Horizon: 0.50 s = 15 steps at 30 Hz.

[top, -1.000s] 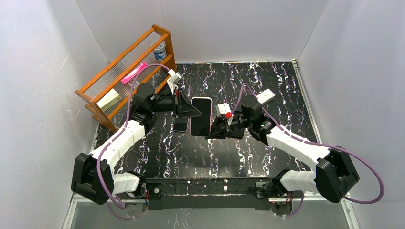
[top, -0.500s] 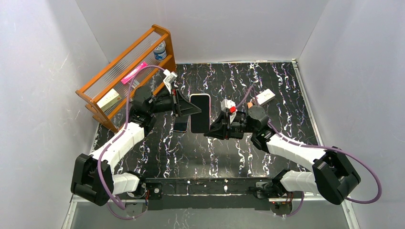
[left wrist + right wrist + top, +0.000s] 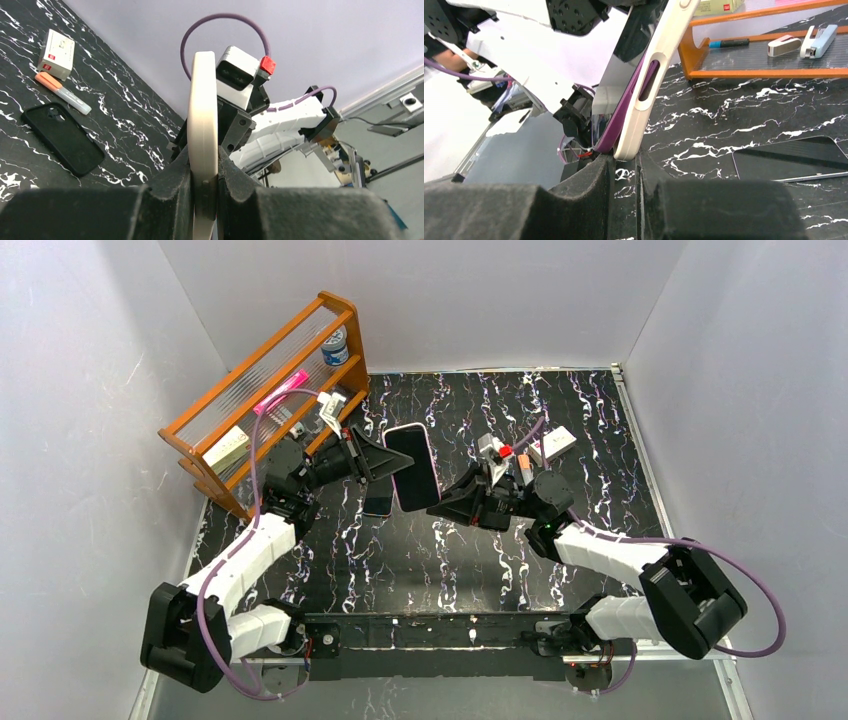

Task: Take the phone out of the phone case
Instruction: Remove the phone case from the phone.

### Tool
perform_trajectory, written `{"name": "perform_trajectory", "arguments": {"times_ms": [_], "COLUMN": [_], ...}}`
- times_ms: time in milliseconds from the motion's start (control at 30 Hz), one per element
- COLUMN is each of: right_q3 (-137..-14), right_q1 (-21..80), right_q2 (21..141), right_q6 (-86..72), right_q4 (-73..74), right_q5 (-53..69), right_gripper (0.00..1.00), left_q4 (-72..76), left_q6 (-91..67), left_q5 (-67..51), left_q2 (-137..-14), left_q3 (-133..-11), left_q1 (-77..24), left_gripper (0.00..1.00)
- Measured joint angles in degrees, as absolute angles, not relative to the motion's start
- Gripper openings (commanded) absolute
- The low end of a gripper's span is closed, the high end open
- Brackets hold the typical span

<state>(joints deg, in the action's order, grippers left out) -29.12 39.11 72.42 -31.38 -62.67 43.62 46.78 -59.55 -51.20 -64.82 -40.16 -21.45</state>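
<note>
Phone (image 3: 412,468) aloft and tilted over table (image 3: 560,420) centre, top view, between left gripper (image 3: 385,462) and right gripper (image 3: 442,508). Left wrist: jaws clamped on cream case (image 3: 202,100) edge. Right wrist: jaws pinch case corner; purple phone edge shows inside.

A black marble-patterned tabletop (image 3: 590,390) veined in white fills the middle of the overhead frame. Plain pale grey-lilac walls (image 3: 450,300) close it in at left, back and right. A wooden rack (image 3: 235,390) with ribbed clear shelves stands diagonally at upper left. The light is soft and even.
</note>
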Motion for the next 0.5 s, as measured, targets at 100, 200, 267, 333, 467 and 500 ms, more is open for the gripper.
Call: {"name": "perform_trajectory", "arguments": {"times_ms": [100, 200, 267, 333, 467, 500], "right_q3": [-29.1, -29.1, -29.1, -29.1, -29.1, -29.1], "right_q1": [38.6, 38.2, 38.0, 37.8, 37.5, 37.5], "right_q2": [73.1, 74.0, 74.6, 75.2, 75.9, 76.0], "right_q6": [-34.8, -37.7, -39.3, -41.1, -43.5, -44.0], "right_q4": [-65.1, -67.5, -68.8, -70.3, -72.0, -72.3], "right_q5": [43.2, 42.7, 42.5, 42.3, 41.9, 41.9], "right_gripper": [0.22, 0.22, 0.22, 0.23, 0.23, 0.23], "left_q4": [48.3, 49.9, 50.7, 51.3, 52.5, 52.9], "left_q6": [-61.3, -63.1, -63.9, -64.7, -65.8, -66.0], "left_q5": [-48.8, -46.4, -45.3, -44.1, -42.0, -41.1], "left_q2": [-64.2, -63.7, -63.4, -63.2, -63.2, -63.2], "left_q3": [-38.9, -37.5, -36.9, -36.3, -35.7, -35.5], "left_q1": [-21.4, -21.4, -21.4, -21.5, -22.0, -22.4], "left_gripper": [0.0, 0.0, 0.0, 0.0, 0.0, 0.0]}}
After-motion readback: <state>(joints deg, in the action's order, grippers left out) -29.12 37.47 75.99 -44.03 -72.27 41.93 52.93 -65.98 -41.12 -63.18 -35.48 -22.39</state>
